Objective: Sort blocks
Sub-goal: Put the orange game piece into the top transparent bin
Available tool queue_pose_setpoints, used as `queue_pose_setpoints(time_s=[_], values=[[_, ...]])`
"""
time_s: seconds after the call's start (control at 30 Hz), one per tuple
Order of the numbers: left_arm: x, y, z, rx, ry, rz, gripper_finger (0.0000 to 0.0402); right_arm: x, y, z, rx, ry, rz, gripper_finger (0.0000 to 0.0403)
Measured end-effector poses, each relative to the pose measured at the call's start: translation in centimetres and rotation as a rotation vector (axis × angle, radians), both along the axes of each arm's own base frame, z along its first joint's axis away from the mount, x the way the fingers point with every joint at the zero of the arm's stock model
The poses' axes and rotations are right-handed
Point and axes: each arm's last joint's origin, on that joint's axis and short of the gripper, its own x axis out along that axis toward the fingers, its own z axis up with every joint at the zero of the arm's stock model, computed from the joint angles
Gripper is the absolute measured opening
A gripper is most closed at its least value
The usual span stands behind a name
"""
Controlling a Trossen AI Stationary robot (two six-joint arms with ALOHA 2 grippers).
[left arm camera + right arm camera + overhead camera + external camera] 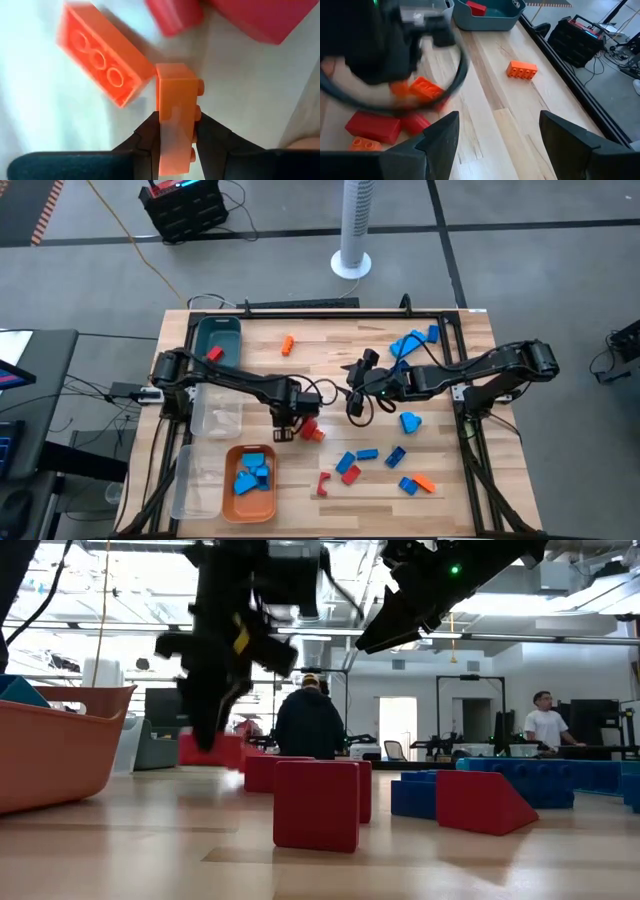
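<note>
Orange block (176,120) pinched upright between left tool (175,137) fingers, right tool (495,145) spread wide, empty

— Where is there room to pass?
— The far middle of the tabletop (330,340) is bare, save one orange brick (287,344).
— And what blocks?
— The left hand (284,427) sits among red bricks (312,430); bins line the left edge — teal bin (218,338), clear bin (216,410), orange tray (250,482). Loose blocks (375,465) crowd the near right.
</note>
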Motion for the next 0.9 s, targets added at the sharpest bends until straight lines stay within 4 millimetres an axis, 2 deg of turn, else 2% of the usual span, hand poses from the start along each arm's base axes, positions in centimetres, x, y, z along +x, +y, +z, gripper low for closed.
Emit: queue_pose_setpoints(time_s=[0.1,0.2,0.33,0.43,0.6,0.77,0.9], values=[[-1.1,0.2,2.8,0.051,-0.059,0.028,0.0085,0.0,0.0,0.0,0.0,0.004,0.0,0.028],[-3.0,0.5,5.2,0.085,-0.109,0.075,0.0089,0.0,0.0,-0.1,0.0,0.007,0.0,0.028],[-6.3,0.9,7.1,0.095,-0.142,0.162,0.0093,-0.1,0.0,-0.1,0.0,0.01,-0.001,0.028],[-9.4,1.1,7.1,0.097,-0.11,0.237,0.0094,-0.1,0.0,-0.1,0.005,0.01,-0.005,0.028],[-14.0,1.9,5.3,0.105,-0.043,0.364,0.0095,0.0,0.0,0.0,0.006,-0.003,-0.006,0.028],[-16.6,2.2,4.7,0.101,-0.066,0.434,0.0104,0.0,0.0,0.1,0.005,-0.011,-0.007,0.028],[-17.6,2.4,4.3,0.101,-0.009,0.451,0.0141,0.0,0.0,0.1,0.006,-0.011,-0.007,0.028]])
